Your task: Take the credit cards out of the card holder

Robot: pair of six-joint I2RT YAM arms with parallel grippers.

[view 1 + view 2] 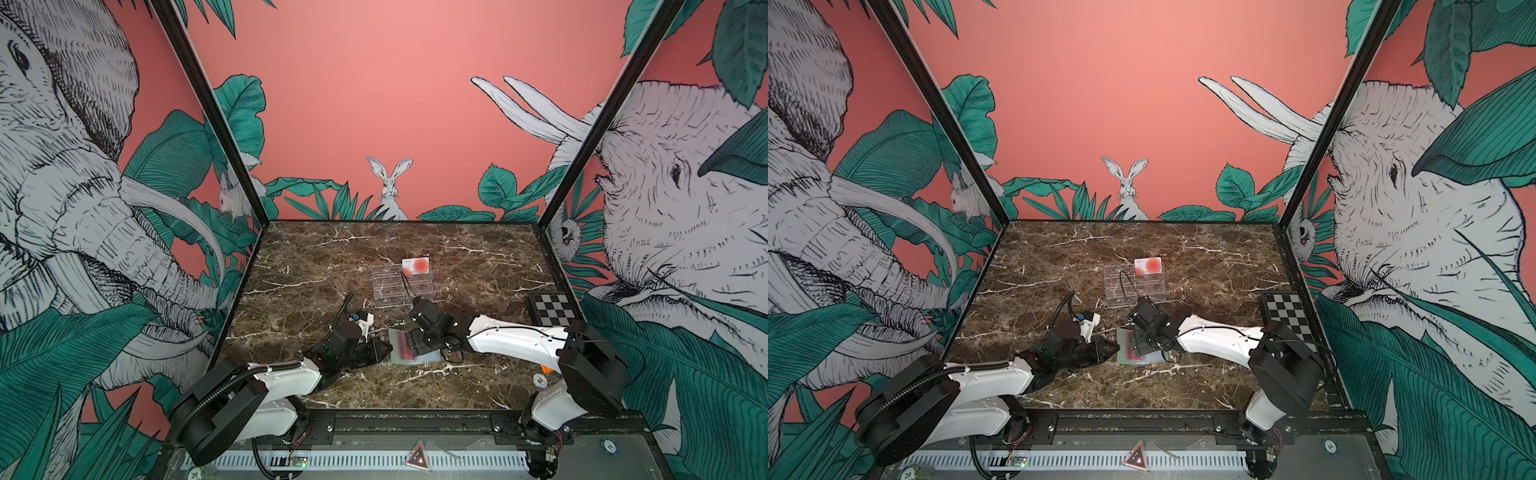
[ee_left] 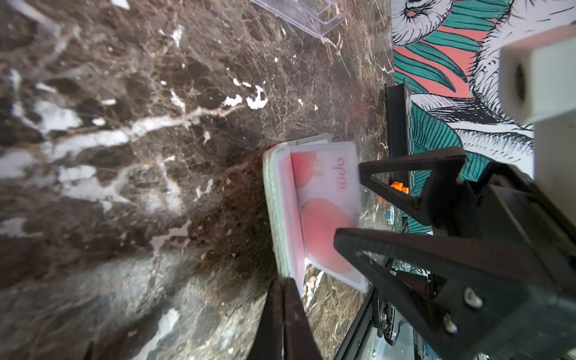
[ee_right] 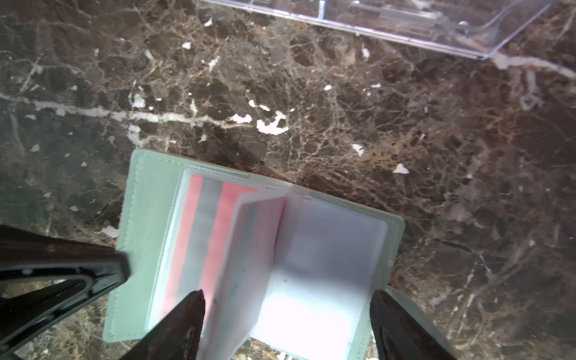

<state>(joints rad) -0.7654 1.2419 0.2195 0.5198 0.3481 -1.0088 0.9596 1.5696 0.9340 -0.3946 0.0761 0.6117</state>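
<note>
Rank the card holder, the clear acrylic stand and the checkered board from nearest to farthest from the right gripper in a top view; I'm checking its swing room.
1. card holder: directly beneath the right gripper, front middle.
2. clear acrylic stand: just behind the gripper, toward the rear.
3. checkered board: well off to the right side.

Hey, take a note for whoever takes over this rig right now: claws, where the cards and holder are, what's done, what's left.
Claws: left claw shut, tip at the card holder's cover edge; right claw open, straddling a raised sleeve.
The card holder lies open on the table.
Done: one credit card on the clear stand.
Left: at least two, a red-striped card and a white card in sleeves.
</note>
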